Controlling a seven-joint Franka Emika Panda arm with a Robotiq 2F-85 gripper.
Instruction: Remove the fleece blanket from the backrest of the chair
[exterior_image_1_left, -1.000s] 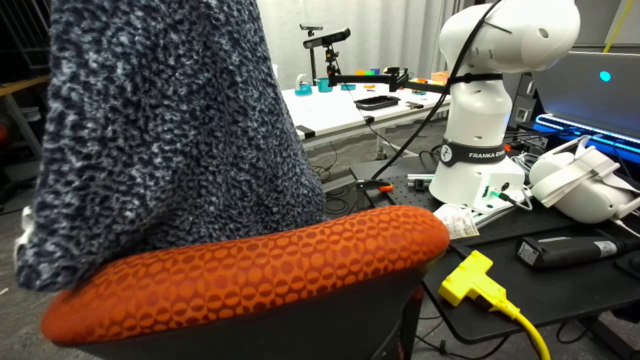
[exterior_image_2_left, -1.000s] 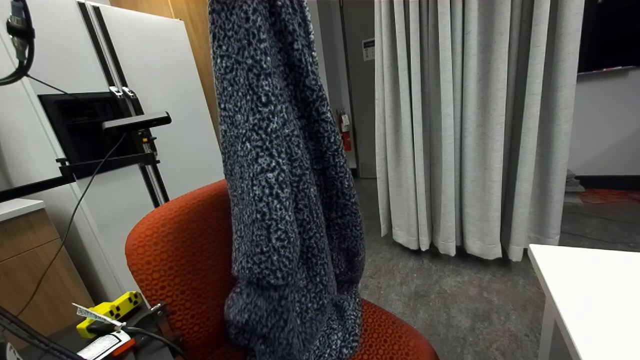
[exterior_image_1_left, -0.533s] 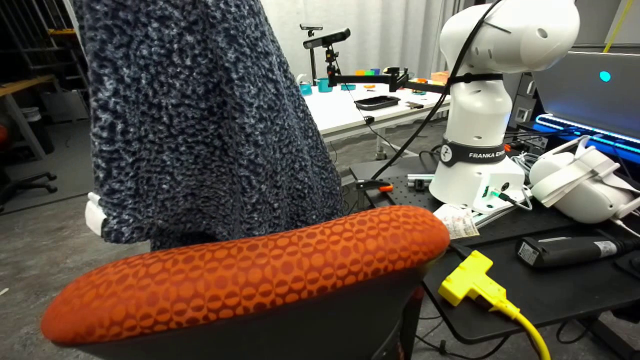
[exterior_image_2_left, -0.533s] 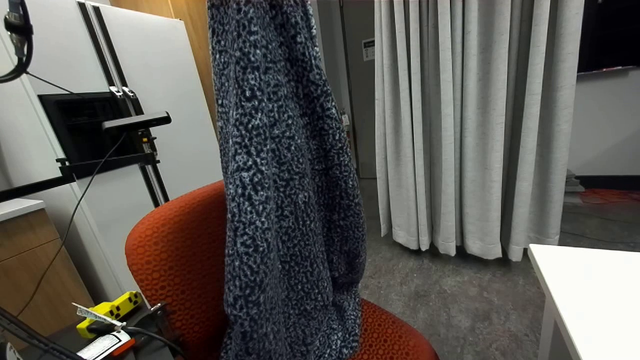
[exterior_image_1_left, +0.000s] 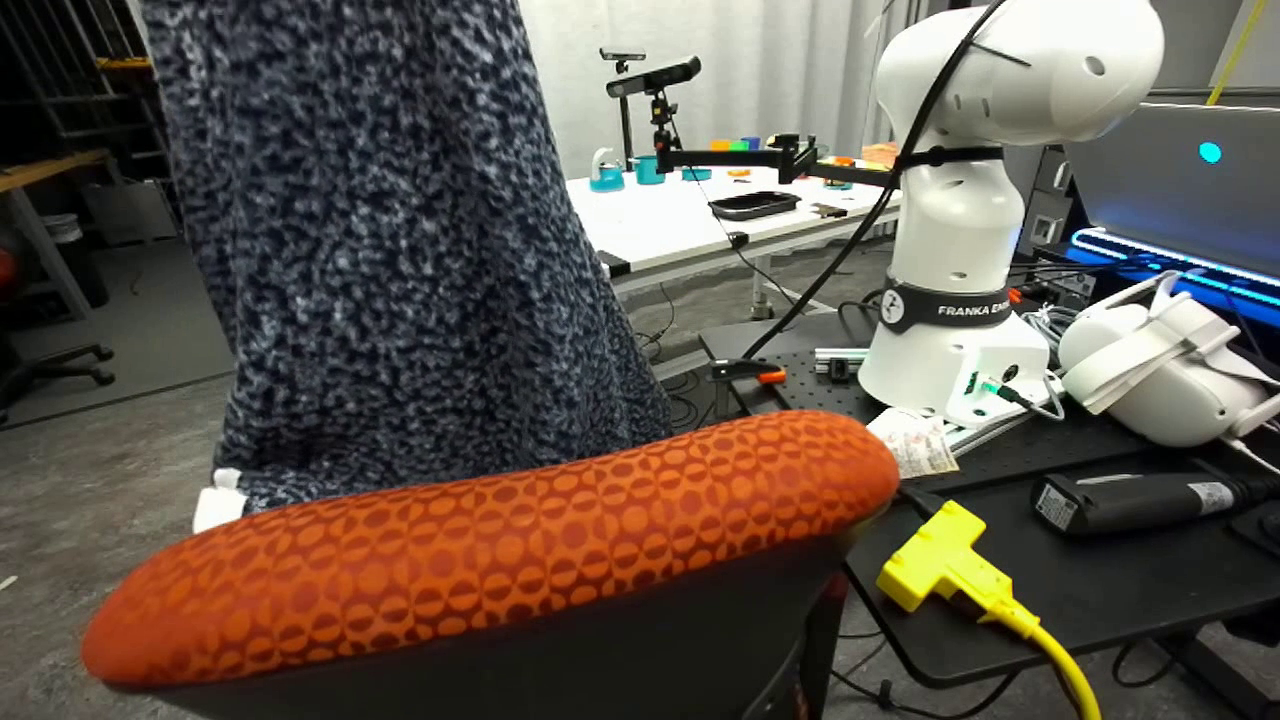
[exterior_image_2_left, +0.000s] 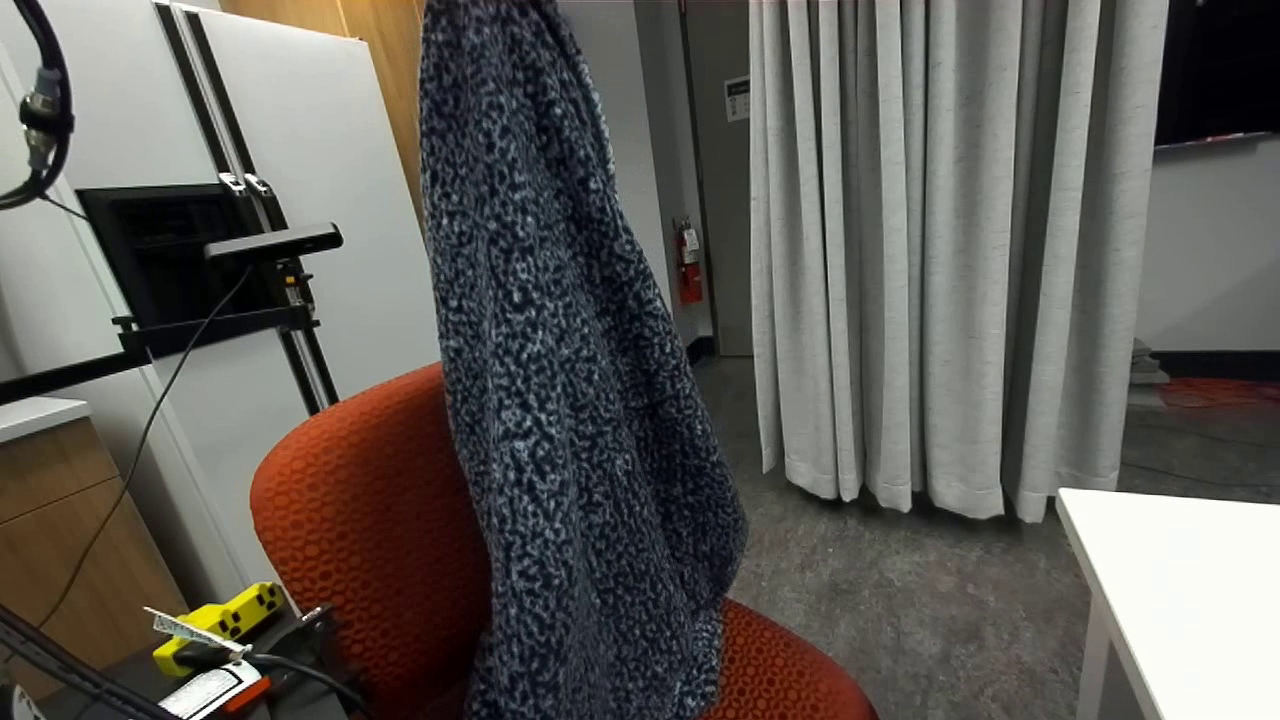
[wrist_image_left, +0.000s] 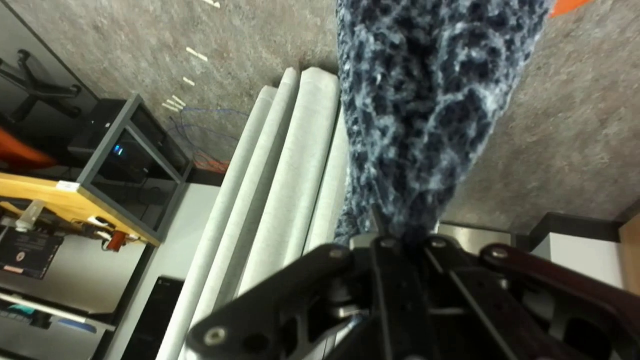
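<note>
The speckled fleece blanket (exterior_image_1_left: 390, 250) hangs in long folds in both exterior views, also here (exterior_image_2_left: 570, 400), its top out of frame. My gripper (wrist_image_left: 412, 237) shows only in the wrist view, closed on the gathered blanket (wrist_image_left: 425, 110). The orange backrest of the chair (exterior_image_1_left: 520, 550) shows its whole top edge bare. The blanket hangs on the seat side of the backrest (exterior_image_2_left: 360, 500), and its lower part reaches down over the seat (exterior_image_2_left: 790, 670). The bottom hem is hidden behind the backrest or cut off by the frame. A white tag (exterior_image_1_left: 218, 508) is at its lower corner.
A yellow plug (exterior_image_1_left: 945, 555) with its cable and a black handheld device (exterior_image_1_left: 1130, 502) lie on the black table by the robot base (exterior_image_1_left: 940, 340). A white headset (exterior_image_1_left: 1160, 360) sits there too. A white table edge (exterior_image_2_left: 1180, 580) and grey curtains (exterior_image_2_left: 940, 250) stand beside the chair.
The blanket's lower corner has come off the backrest's left end and swung to the seat side. The blanket's upper part has shifted left in an exterior view, uncovering the fire extinguisher.
</note>
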